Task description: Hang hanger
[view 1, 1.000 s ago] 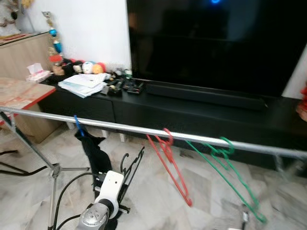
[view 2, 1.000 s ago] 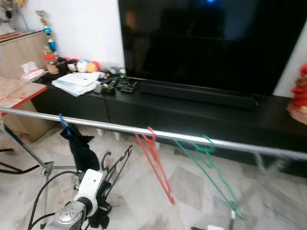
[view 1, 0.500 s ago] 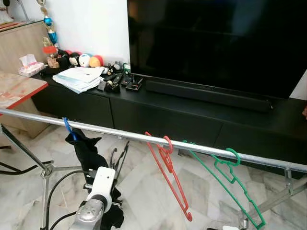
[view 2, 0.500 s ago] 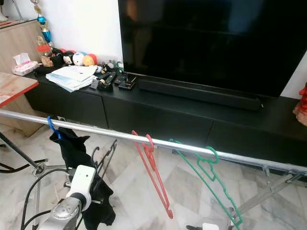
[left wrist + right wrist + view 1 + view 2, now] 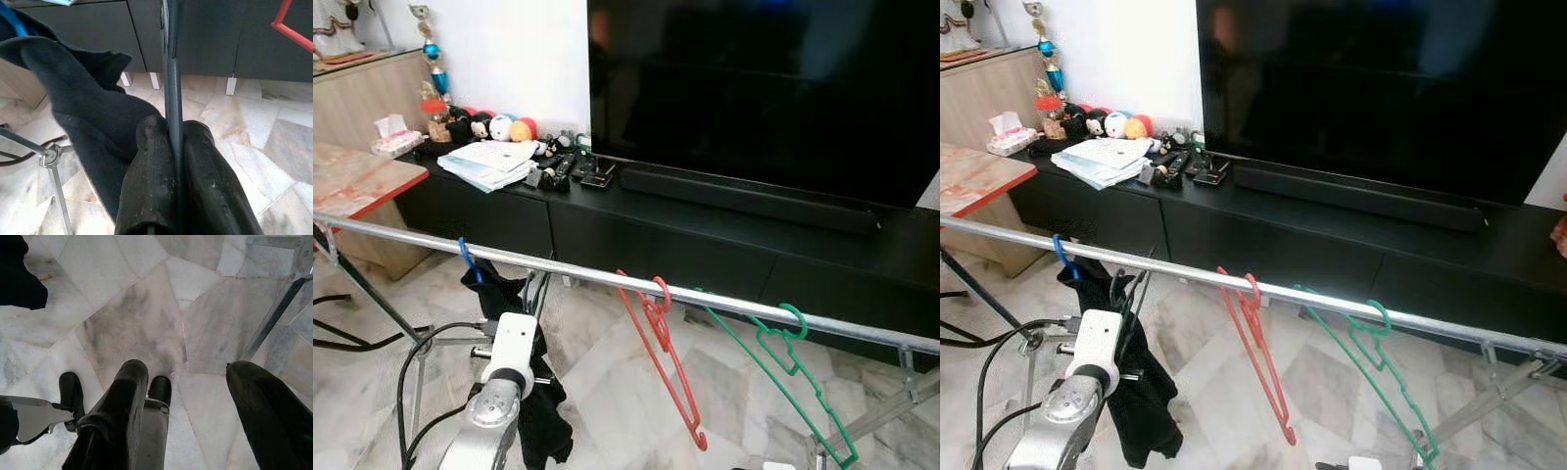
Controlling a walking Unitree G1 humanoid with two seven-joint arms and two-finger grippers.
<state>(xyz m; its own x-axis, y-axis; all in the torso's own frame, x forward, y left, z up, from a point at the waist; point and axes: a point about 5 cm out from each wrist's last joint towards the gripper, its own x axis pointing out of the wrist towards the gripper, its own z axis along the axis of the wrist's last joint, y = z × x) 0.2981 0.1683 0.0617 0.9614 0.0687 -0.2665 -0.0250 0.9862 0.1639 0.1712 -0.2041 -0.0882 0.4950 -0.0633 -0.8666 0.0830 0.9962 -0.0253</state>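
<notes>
Silver metal clothes rail (image 5: 607, 279): runs from the left edge to the lower right of the head views. On it hang 1 red plastic hanger (image 5: 661, 352) at centre, 1 green plastic hanger (image 5: 783, 377) to its right, and 1 blue hook (image 5: 467, 258) at left carrying a black cloth (image 5: 533, 411).

Left gripper (image 5: 177, 191): lower left of the head views, below the rail; its 2 black fingers (image 5: 151, 186) are pressed together on a thin dark grey hanger (image 5: 173, 73), raised close under the rail beside the black cloth.

Right gripper (image 5: 188, 401): fingers spread apart, empty, above the marble floor (image 5: 132, 328).

Background: black TV cabinet (image 5: 705, 235), large black television (image 5: 764, 88).
</notes>
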